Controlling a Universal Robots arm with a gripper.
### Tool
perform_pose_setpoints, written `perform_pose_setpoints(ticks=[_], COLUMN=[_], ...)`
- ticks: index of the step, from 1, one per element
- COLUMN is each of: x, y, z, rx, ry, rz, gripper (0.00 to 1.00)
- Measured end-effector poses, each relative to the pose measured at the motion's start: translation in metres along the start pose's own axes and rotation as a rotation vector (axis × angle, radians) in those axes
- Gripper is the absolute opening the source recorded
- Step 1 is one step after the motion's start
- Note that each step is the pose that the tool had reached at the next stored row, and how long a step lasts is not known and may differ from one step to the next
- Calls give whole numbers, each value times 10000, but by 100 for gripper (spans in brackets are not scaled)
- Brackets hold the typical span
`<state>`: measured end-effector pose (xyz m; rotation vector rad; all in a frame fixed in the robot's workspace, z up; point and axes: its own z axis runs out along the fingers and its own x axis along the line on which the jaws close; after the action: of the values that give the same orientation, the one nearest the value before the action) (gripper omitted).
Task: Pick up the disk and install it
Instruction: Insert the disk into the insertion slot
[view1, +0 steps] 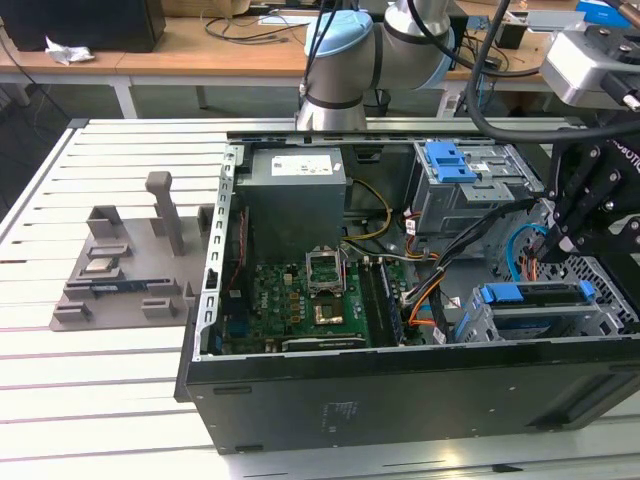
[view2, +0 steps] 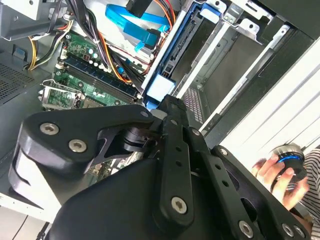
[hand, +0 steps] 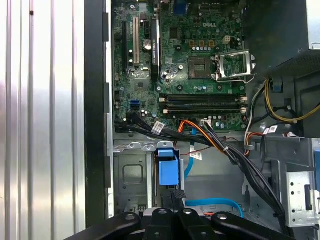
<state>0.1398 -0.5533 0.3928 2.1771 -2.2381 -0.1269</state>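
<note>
First wrist view: the gripper (hand: 175, 196) has its fingers drawn together with no gap showing at the tips. The tips are clear of the disk (hand: 167, 170), above and beside its blue end.

The disk stands on edge at the inner side of the lower drive cage (hand: 131, 175). In the exterior view its blue rail runs along the cage's top edge, close to the case's near wall (view1: 400, 390).

Room to move:
- **Cage side:** sheet-metal rims run just beside the disk.
- **Board side:** a black cable bundle (hand: 200, 137) and orange leads cross just beside the disk's blue end. A blue flat cable (hand: 215, 204) loops right next to the gripper. Tight here.
- **Above:** the case's side panel is off, so it is open upward.

Further out:
- The motherboard (hand: 200, 50), its CPU socket (hand: 227, 65) unlatched.
- The grey power-supply box (view1: 295, 195) beyond the board.
- A second cage with a blue caddy (view1: 450, 160) on top, near the arm's base.

Outside the case, on the slatted table (view1: 100, 400), a grey fixture (view1: 130, 270) sits at the exterior view's left, well apart. In the second wrist view a person's hand (view2: 277, 175) rests on a round controller beyond the case.
</note>
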Motion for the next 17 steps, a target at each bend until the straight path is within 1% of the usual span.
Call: perform_pose_setpoints(ticks=[3, 6, 10, 13, 15, 17], x=[0, -5, -17, -55, -109, -133], y=[-1, -19, -69, -166, -235, -278], z=[1, 13, 74, 92, 97, 99], rx=[-1, -8, -18, -24, -25, -26], ry=[7, 24, 47, 50, 51, 50], rz=[-22, -173, -341, -379, -380, -381], gripper=[11, 11, 11, 11, 11, 11])
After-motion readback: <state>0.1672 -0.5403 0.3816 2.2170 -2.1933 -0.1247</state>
